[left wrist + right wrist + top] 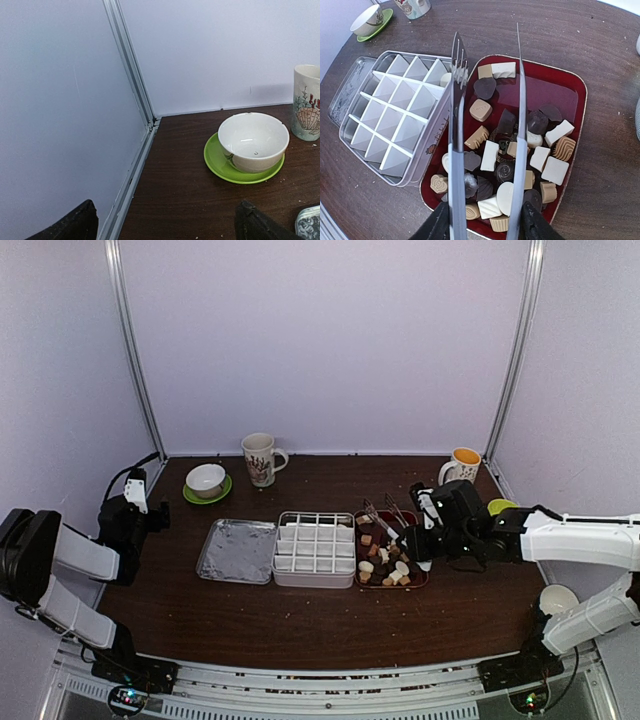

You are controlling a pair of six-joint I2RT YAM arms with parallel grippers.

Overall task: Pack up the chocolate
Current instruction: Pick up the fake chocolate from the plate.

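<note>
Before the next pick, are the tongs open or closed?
Open. The right wrist view shows the two arms of the tongs well apart above the chocolate in the tray, nothing gripped between the tips.

Two mugs (pixel 261 459), one bowl (pixel 252 142), one saucer (pixel 213 158), one white cup (pixel 557 598), one lid (pixel 237 551), one divided box (pixel 395 112), one red tray (pixel 562 92), one pair of tongs (pixel 457 125), and roughly thirty chocolates (pixel 481 110), too crowded for an exact count.

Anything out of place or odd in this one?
One pale piece sits at the tin's edge, apart from the rest in the tray; I cannot tell if it is inside a cell. Otherwise nothing stands out.
</note>
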